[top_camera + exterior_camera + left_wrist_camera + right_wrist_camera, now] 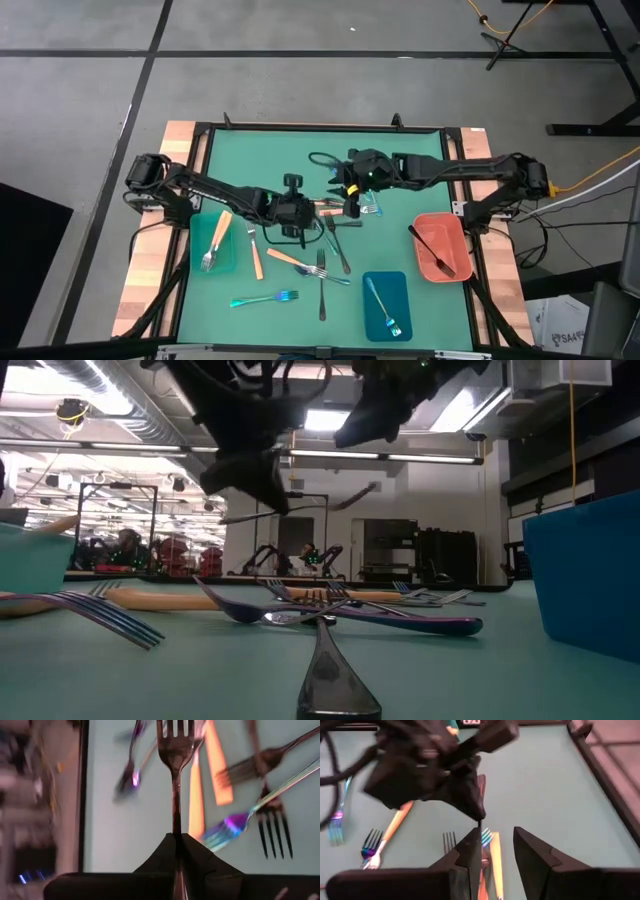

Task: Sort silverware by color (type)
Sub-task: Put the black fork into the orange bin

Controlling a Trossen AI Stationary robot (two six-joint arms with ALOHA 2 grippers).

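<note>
High view shows both arms meeting over the middle of the green desk (pixel 400 150). The left hand (pixel 176 840) is clamped on the handle of a dark fork (pixel 175 750), which it holds lifted above the desk. The right hand (pixel 497 845) stands just beside it, fingers apart, holding nothing. Below them the loose silverware (pixel 320 262) lies scattered on the desk. One orange-handled fork (pixel 215 240) lies in the teal tray (pixel 195 262), a black piece (pixel 432 250) in the salmon tray (pixel 455 235), an iridescent fork (pixel 383 305) in the blue tray (pixel 400 285).
</note>
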